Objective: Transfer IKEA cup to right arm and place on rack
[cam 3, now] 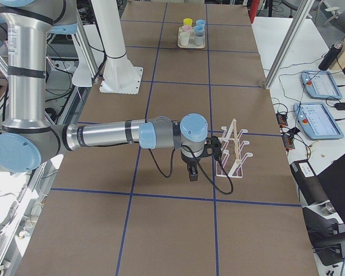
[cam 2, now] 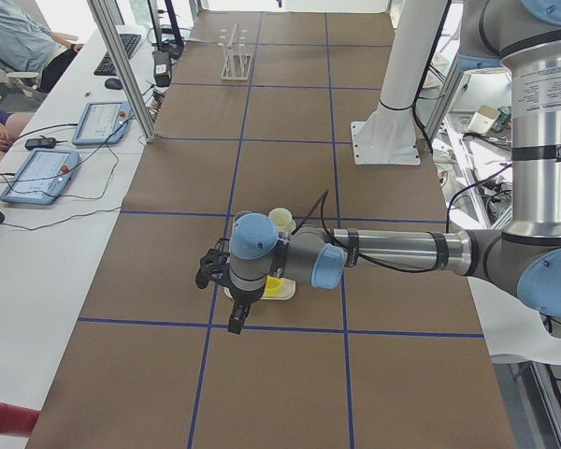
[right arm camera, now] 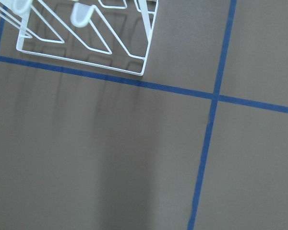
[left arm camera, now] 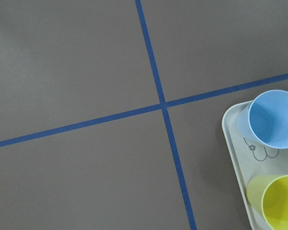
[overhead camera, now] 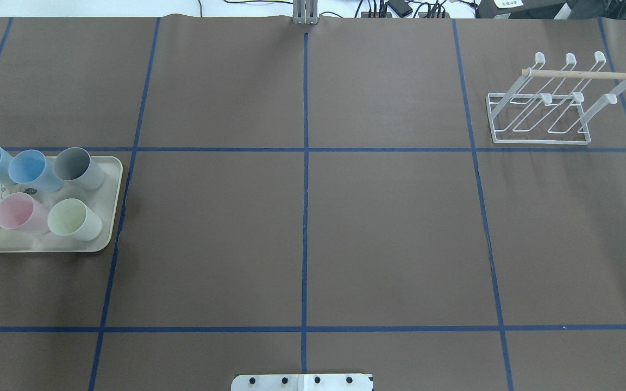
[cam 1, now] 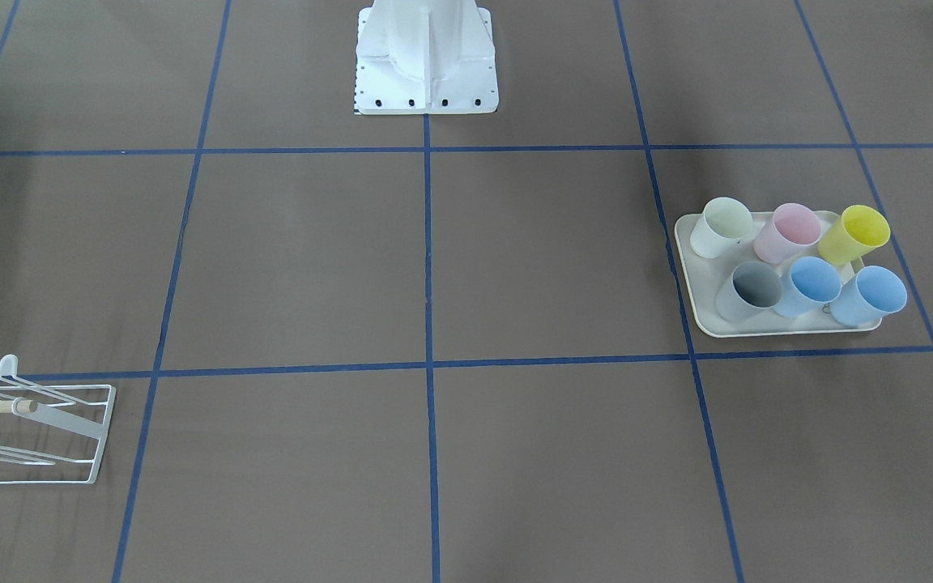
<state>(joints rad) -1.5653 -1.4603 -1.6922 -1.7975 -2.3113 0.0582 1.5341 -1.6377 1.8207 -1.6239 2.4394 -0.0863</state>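
1. Left hand (cam 2: 208, 271), the black one on the big near arm in the left side view, hangs high above the table, to one side of the flat cream tray (overhead camera: 112, 217). I see it only from the side, so I cannot tell if it is open or closed.
2. Right hand (cam 3: 214, 148), also black, hangs just beside the small white wire rack (overhead camera: 509, 95). It shows only from the side too, so I cannot tell if it is open or closed.
3. No part of the job looks done yet. All six small plastic cups (overhead camera: 25, 212) stand close together on the tray: two blue, one grey, one yellow, one pink and one pale.
4. So I think neither hand holds a cup.
5. The tray is on the robot's left side of the brown tabletop with blue tape lines (overhead camera: 389, 233). The rack is far off on the robot's right side, near the far edge.
6. No cup hangs on the rack's hooks, and nothing hangs on its thin wooden rod (overhead camera: 582, 74).
7. The left wrist view looks down on one corner of the tray, with a blue plastic cup (left arm camera: 272, 120) and a yellow plastic cup (left arm camera: 278, 201).
8. What is left, I think:
   - The left hand picks up a cup.
   - It passes the cup to the right hand.
   - The right hand puts the cup on the rack.
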